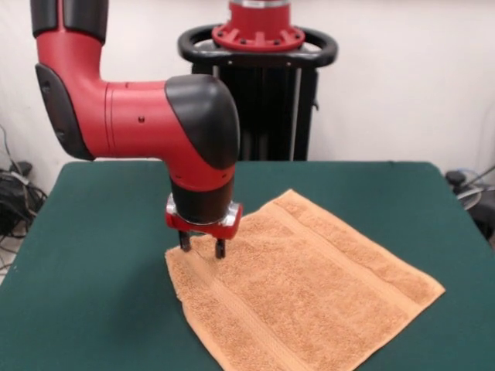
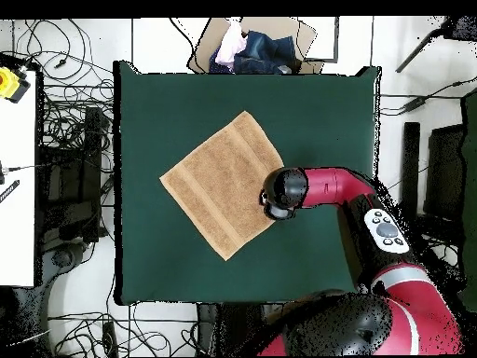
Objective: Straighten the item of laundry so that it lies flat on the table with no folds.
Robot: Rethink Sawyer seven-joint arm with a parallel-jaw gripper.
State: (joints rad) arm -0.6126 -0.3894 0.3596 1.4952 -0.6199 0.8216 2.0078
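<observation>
The light orange-tan terry towel (image 1: 309, 290) lies spread out as a diamond on the dark green table (image 1: 100, 294), with flat woven bands near two ends. It also shows in the overhead view (image 2: 219, 182), flat and turned about 45 degrees. My gripper (image 1: 201, 247) hangs from the red and black arm, its two fingers a little apart, just above the towel's left corner in the front view. In the overhead view the arm's wrist (image 2: 282, 194) covers that corner and hides the fingers.
The robot's pedestal (image 1: 259, 85) stands at the table's far edge. In the overhead view a cardboard box with clothes (image 2: 256, 48) sits beyond the table (image 2: 317, 112), cables lie on the floor at the left, and a white bench (image 2: 17, 177) stands at the left.
</observation>
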